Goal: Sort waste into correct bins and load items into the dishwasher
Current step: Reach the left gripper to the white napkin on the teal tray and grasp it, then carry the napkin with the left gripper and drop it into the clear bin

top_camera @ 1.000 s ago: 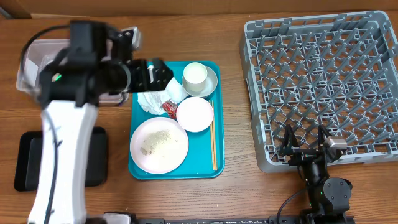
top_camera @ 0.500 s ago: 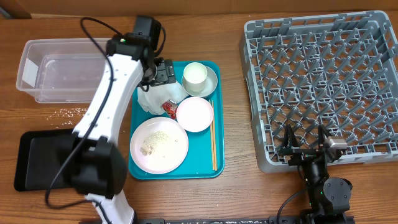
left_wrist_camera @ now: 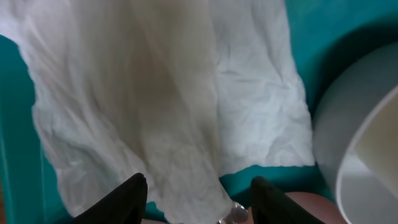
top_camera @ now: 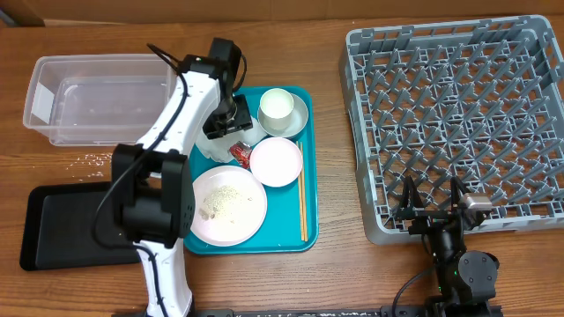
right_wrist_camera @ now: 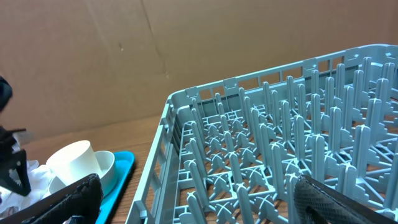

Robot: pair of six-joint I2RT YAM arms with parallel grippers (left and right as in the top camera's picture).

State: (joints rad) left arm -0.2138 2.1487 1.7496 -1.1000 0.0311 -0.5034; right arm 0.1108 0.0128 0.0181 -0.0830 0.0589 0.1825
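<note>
The crumpled white napkin (top_camera: 214, 143) lies at the top left of the teal tray (top_camera: 304, 236), with the small red wrapper (top_camera: 239, 152) just beside it. My left gripper (top_camera: 231, 117) is open right over the napkin. In the left wrist view the napkin (left_wrist_camera: 161, 106) fills the frame and its edge lies between my open fingertips (left_wrist_camera: 202, 208). The cream cup (top_camera: 276, 105) sits in the grey-green bowl (top_camera: 300, 115). The pink bowl (top_camera: 277, 162) and the pink plate (top_camera: 226, 204) with rice scraps are on the tray. My right gripper (top_camera: 432, 204) is open and empty at the grey dish rack's (top_camera: 458, 114) front edge.
The clear tub (top_camera: 97, 95) stands at the back left and the black tray (top_camera: 62, 227) at the front left. Loose rice (top_camera: 97, 158) lies on the table between them. Chopsticks (top_camera: 302, 198) lie on the teal tray's right side. The right wrist view shows the rack (right_wrist_camera: 280, 155) and the cup (right_wrist_camera: 71, 163).
My left arm has come down over the napkin. The right arm has not moved.
</note>
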